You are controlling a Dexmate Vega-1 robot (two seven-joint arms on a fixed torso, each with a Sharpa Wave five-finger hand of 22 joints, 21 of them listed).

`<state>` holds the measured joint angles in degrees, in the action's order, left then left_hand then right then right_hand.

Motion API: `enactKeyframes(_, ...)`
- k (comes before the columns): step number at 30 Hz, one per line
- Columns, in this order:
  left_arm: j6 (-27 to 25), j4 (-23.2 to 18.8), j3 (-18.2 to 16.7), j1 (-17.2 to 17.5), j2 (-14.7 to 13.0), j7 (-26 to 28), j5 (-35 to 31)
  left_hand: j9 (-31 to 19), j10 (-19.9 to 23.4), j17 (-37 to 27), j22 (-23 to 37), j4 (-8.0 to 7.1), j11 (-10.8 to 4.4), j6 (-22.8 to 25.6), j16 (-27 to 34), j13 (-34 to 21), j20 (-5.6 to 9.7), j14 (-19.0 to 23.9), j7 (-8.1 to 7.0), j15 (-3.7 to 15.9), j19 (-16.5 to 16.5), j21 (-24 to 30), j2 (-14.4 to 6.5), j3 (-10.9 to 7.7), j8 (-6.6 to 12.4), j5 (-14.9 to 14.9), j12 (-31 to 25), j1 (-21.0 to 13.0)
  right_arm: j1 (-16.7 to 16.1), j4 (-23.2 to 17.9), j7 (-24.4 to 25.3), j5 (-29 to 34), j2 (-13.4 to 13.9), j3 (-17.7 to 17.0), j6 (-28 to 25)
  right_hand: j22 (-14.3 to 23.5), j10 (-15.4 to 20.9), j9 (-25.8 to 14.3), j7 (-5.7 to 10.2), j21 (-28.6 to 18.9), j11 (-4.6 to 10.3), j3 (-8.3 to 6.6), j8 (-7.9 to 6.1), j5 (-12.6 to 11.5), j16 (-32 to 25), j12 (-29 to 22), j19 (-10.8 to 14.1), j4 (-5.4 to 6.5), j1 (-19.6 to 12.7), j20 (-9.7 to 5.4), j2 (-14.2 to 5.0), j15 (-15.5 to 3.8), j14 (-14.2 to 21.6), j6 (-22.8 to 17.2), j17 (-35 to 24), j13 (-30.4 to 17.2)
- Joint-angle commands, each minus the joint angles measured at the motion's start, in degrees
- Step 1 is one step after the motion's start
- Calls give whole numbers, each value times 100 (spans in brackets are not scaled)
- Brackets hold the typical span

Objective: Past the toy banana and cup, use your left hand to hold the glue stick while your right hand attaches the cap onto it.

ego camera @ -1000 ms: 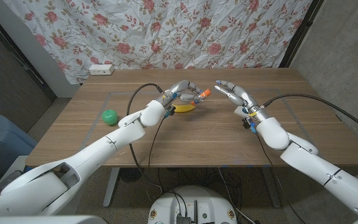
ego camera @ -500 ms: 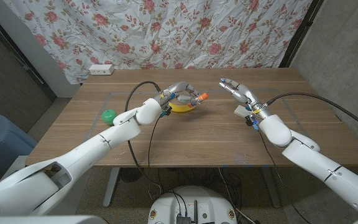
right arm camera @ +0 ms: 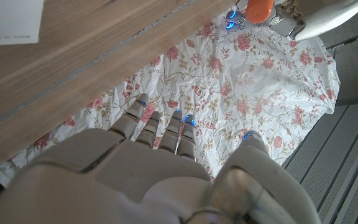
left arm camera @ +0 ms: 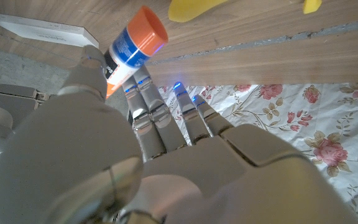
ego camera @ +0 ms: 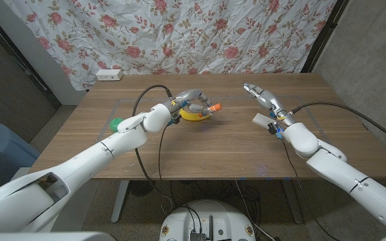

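Note:
My left hand [ego camera: 187, 101] holds the glue stick [ego camera: 210, 106] above the table, just over the yellow toy banana [ego camera: 196, 115]. The left wrist view shows the stick [left arm camera: 132, 48] pinched between thumb and fingers, its blue-and-white body ending in an orange cap [left arm camera: 150, 30], with the banana [left arm camera: 204, 7] beyond it. My right hand [ego camera: 261, 96] hovers to the right of the stick, apart from it, fingers spread and holding nothing. Its wrist view shows its fingers [right arm camera: 160, 130] apart and the orange cap [right arm camera: 259, 8] far off. The green cup [ego camera: 116, 124] stands at the table's left.
A white card [ego camera: 261, 120] lies on the table under my right wrist, also seen as the card [right arm camera: 8, 22] in the right wrist view. A white power strip [ego camera: 108, 75] sits at the far left edge. A floral curtain hangs behind the table.
My right hand has drawn away from the glue stick, to the right and farther back. The left hand has sunk slightly toward the banana, still holding the stick.

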<state>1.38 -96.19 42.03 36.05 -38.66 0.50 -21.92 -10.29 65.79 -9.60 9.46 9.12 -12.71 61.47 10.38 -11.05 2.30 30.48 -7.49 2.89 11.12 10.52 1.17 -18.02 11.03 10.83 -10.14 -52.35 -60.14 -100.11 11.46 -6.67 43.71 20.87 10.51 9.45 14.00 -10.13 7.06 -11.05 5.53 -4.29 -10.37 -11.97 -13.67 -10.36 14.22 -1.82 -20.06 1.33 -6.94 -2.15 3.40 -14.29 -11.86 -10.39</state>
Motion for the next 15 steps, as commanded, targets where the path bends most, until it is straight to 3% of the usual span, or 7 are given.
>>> enactKeyframes(1,-246,-332,8,-7,-275,-258,-483,-122,-49,-6,11,-4,-6,-6,-26,-30,-31,-62,-41,780,-41,-21,-301,6,14,33,-27,-272,136,516,-261,-656,-200,-15,397,17,-28,1,-9,-12,-24,3,17,24,-11,-4,9,46,44,-23,-13,13,9,53,-23,-21)
enactKeyframes(15,-392,-725,-39,97,-578,-684,-804,-120,-147,-10,12,-19,-7,-77,-27,-29,-31,-140,-110,777,-100,-23,-294,32,10,35,-30,-201,396,1007,-671,-1235,-389,59,626,17,-132,4,-86,16,-132,7,28,17,13,3,-19,108,190,-25,-51,62,-3,184,-34,-20)
